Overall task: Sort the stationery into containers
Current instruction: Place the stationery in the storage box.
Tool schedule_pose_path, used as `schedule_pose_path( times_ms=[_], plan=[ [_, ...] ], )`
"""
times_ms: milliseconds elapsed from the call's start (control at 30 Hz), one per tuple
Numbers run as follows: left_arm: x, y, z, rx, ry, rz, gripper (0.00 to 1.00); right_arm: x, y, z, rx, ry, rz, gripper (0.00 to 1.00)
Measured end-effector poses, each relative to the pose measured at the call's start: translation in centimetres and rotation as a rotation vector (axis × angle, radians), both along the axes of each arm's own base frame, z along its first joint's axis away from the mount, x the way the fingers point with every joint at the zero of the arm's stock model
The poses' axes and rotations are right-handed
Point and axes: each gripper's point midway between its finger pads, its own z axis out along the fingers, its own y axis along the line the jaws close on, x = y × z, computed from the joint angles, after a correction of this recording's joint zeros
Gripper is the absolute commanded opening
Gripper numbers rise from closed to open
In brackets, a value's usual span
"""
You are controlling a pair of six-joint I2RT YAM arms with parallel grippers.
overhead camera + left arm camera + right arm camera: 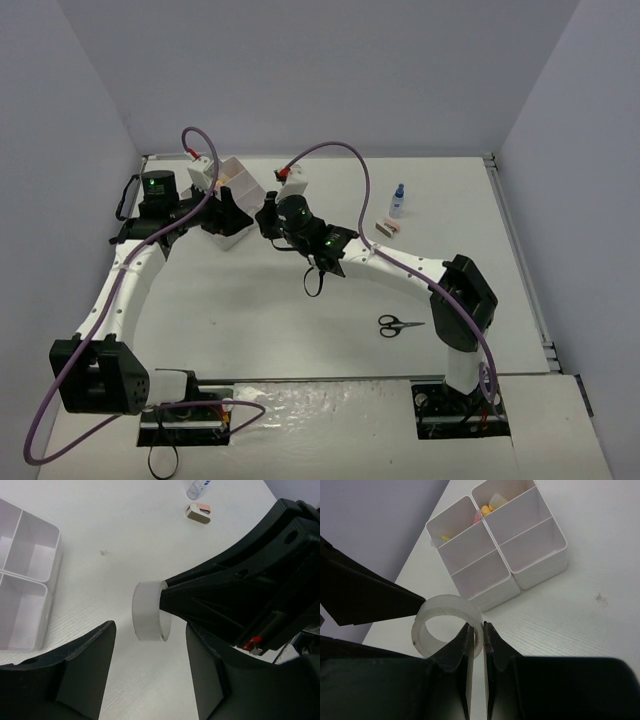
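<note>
Beside the half-open left gripper (151, 630) stands the white tray (30, 555), eraser (198, 513) beyond; between its fingers (85, 670) the right gripper (477, 632) pinches the tape roll (147, 607) wall.

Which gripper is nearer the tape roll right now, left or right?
Right. The right gripper is shut on the wall of the tape roll. The left gripper is open, its fingers either side of the roll with gaps showing.

ok so the tape roll (450, 601) looks like frosted see-through plastic, kinda cloudy; the tray (540, 572) is smooth white plastic with a slight sheen; the table (150, 540) is white, matt, with a fine wood-like grain; the left gripper (150, 630) is matt black plastic
</note>
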Motion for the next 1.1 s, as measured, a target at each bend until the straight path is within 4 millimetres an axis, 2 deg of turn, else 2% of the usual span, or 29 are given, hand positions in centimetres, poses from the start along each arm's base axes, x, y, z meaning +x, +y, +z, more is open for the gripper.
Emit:
schedule_pose_path(
  times_ms=[167, 267, 400, 467, 533, 567, 633, 667, 733, 900, 933, 1000, 1033, 1067, 1100],
  plan=[
    [0.5, 0.2, 0.1, -0.004, -0.002, 0.025, 0.38, -0.4, 0.5, 0.2, 0.011, -0.002, 0.025, 0.00],
    [0.7, 0.2, 0.4, -0.008, -0.013, 0.030, 0.22, -0.5, 0.7, 0.4, 0.019, -0.004, 0.034, 0.00],
    [0.8, 0.1, 0.4, -0.015, -0.011, 0.034, 0.11, -0.5, 0.8, 0.5, 0.027, -0.009, 0.039, 0.00],
    [0.8, 0.1, 0.4, -0.019, -0.005, 0.033, 0.02, -0.6, 0.8, 0.4, 0.028, -0.010, 0.039, 0.00],
    [0.8, 0.0, 0.3, -0.025, 0.002, 0.030, 0.01, -0.5, 0.8, 0.4, 0.025, -0.011, 0.040, 0.00],
    [0.8, -0.1, 0.3, -0.028, 0.005, 0.028, 0.05, -0.5, 0.7, 0.3, 0.024, -0.012, 0.040, 0.00],
    [0.8, -0.2, 0.2, -0.034, 0.010, 0.023, 0.23, -0.6, 0.7, 0.3, 0.022, -0.014, 0.040, 0.00],
    [0.8, -0.2, 0.2, -0.036, 0.013, 0.021, 0.29, -0.6, 0.6, 0.2, 0.021, -0.015, 0.041, 0.00],
    [0.7, -0.4, 0.0, -0.041, 0.023, 0.012, 0.31, -0.6, 0.5, 0.2, 0.018, -0.019, 0.042, 0.00],
    [0.4, -0.6, -0.5, -0.051, 0.055, -0.002, 0.28, -0.7, 0.4, 0.7, 0.022, -0.033, 0.044, 0.00],
    [0.4, -0.6, -0.5, -0.055, 0.058, -0.004, 0.22, -0.7, 0.3, 0.8, 0.022, -0.035, 0.044, 0.00],
    [0.3, -0.7, -0.5, -0.061, 0.062, -0.007, 0.04, -0.7, 0.3, 0.8, 0.021, -0.037, 0.045, 0.00],
    [0.2, -0.8, -0.4, -0.065, 0.064, -0.009, 0.00, -0.7, 0.3, 0.8, 0.021, -0.038, 0.045, 0.00],
    [0.2, -0.8, -0.4, -0.069, 0.066, -0.012, 0.00, -0.7, 0.3, 0.8, 0.020, -0.038, 0.044, 0.02],
    [0.2, -0.9, -0.4, -0.073, 0.071, -0.009, 0.00, -0.7, 0.3, 0.8, 0.020, -0.038, 0.045, 0.12]
  ],
)
